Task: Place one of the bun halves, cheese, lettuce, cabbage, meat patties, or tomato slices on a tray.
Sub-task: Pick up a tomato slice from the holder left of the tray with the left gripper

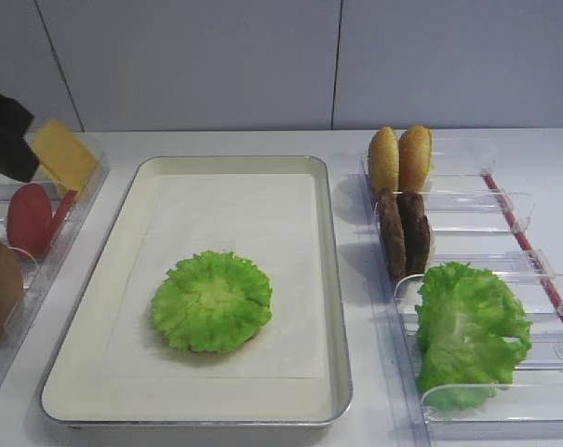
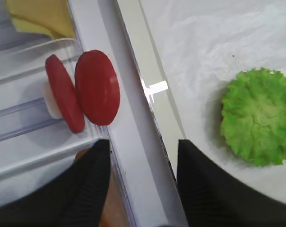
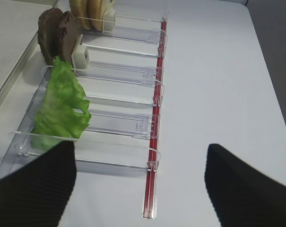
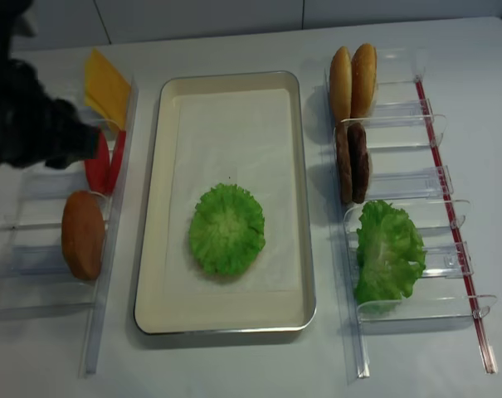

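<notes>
Two tomato slices (image 2: 83,90) stand upright in the holder along the desk's left edge; in the left wrist view we see the left gripper (image 2: 143,177) about half open, empty, beside them. In the right wrist view, the right gripper (image 3: 138,182) gapes empty.

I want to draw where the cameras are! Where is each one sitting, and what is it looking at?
Exterior high: in front, above the table, looking across the tray; left arm's dark tip at top left.
Realsense: overhead, looking down; left arm on the left.
Right wrist: on the right arm, looking past open fingers at the holders' lettuce.
Left wrist: on the left arm, over the tomato slices, open fingers below.
Left wrist and the exterior high and realsense views share the tray's lettuce leaf.
</notes>
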